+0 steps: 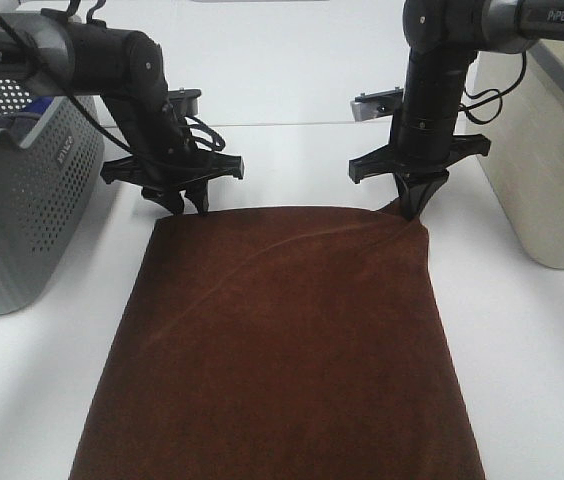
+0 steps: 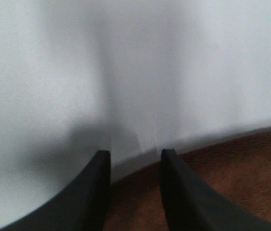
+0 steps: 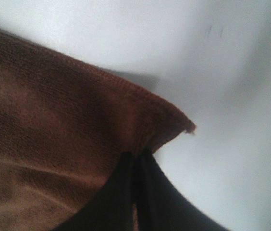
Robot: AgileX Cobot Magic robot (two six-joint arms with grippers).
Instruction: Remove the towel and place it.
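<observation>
The white counter (image 1: 292, 160) fills my view, with a grey perforated basket (image 1: 22, 180) at nine o'clock of the dark brown towel (image 1: 282, 340), which lies spread across the middle and runs off the near edge of the high view. At the towel's eleven o'clock corner my left end effector (image 1: 189, 207) points down over the hem, jaws partly apart with a gap between them. At the one o'clock corner my right end effector (image 1: 414, 212) is clamped tight on the cloth, which puckers up to its tips, and a beige bin (image 1: 552, 150) sits at three o'clock.
</observation>
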